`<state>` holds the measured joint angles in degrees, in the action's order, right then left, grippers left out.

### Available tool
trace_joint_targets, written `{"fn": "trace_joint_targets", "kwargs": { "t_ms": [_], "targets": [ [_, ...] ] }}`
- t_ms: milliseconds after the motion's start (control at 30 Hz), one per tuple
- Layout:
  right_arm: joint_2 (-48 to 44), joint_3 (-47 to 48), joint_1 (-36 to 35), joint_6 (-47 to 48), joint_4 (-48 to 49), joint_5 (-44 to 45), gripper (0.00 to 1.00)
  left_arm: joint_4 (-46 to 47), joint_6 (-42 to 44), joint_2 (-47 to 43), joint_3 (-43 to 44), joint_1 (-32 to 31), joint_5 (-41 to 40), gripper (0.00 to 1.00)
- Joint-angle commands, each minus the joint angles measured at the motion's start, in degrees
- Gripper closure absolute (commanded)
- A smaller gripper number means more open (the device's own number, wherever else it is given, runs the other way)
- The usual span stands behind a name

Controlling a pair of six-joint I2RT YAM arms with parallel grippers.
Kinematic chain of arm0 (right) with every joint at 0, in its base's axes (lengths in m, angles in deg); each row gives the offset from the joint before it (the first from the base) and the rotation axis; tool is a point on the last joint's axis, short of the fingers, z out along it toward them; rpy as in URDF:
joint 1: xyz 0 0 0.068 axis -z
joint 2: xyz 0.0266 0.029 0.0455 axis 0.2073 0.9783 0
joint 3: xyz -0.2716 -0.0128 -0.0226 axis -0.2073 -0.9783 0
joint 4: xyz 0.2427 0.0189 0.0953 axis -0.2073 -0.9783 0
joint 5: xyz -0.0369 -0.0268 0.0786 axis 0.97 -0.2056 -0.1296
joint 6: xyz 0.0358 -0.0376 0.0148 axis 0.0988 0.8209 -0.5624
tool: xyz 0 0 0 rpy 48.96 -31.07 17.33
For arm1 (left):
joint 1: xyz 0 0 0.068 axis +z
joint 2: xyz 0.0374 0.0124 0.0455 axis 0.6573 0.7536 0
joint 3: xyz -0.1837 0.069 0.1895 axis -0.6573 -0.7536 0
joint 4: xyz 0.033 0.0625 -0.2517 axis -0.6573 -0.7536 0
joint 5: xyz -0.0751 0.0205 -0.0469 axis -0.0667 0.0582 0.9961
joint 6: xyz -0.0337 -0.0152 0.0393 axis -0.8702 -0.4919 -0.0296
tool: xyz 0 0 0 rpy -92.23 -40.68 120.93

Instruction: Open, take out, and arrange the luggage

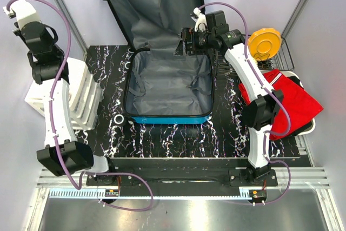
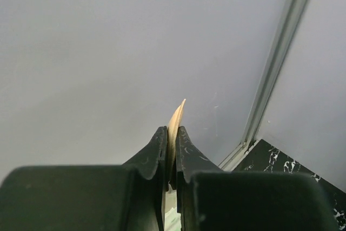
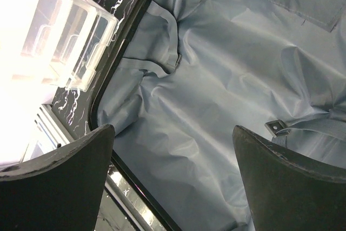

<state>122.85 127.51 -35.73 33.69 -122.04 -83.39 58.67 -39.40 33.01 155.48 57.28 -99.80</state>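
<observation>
Presently, at far left, the left fingers [image 2: 157, 152] are clamped on a thin cream sliver [image 2: 177, 113] held near the wall; what it is cannot be told. White bins [image 1: 81, 93] stand beneath that arm. The suitcase [image 1: 167, 85] lies open mid-table [image 1: 227, 128], lid against the back wall, grey lining bare: opening and emptying look done. The right fingers [image 3: 65, 177] hang wide apart above that lining, holding nothing. A yellow plate [image 1: 264, 41] and red cloth [image 1: 292, 104] sit at right; placing the held piece appears outstanding.

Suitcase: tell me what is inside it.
The suitcase shows only grey lining, straps and a buckle; no belongings. The open right claw hides its far right corner from above.
</observation>
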Motion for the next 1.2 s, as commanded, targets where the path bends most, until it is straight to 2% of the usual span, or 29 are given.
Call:
{"fn": "trace_joint_targets", "kwargs": {
  "t_ms": [0, 233, 567, 733, 867, 1000, 1167],
  "targets": [
    [-1.03, -0.77, -0.14, 1.12, 0.20, 0.17, 0.01, 7.83, -4.92, 1.26, -0.30, 2.97, 0.64, 1.00],
    [-0.95, -1.73, -0.14, 1.48, 0.20, -0.09, 0.01, 8.62, -7.13, 5.83, -0.48, 6.05, 6.08, 1.00],
    [1.07, -0.24, -0.14, -0.02, 0.20, -0.62, 0.01, 18.20, -6.42, 7.85, -5.23, 6.14, 10.84, 0.99],
    [2.39, 0.55, -0.22, -0.90, 0.28, -0.88, 0.01, 13.99, -8.61, 9.35, -1.81, 6.05, 12.42, 1.00],
    [3.36, 1.87, -0.14, -1.25, 0.20, -1.15, 0.02, 13.37, -9.58, 8.03, -3.64, 6.05, 12.08, 1.00],
    [4.15, 2.75, -0.14, -1.60, 0.20, -1.59, 0.02, 14.07, -10.90, 6.28, -6.80, 6.05, 10.32, 0.83],
    [4.68, 2.84, -0.14, -1.60, 0.28, -2.03, 0.02, 18.89, -10.29, 4.96, -11.98, 5.96, 9.00, 0.84]
  ]
}}
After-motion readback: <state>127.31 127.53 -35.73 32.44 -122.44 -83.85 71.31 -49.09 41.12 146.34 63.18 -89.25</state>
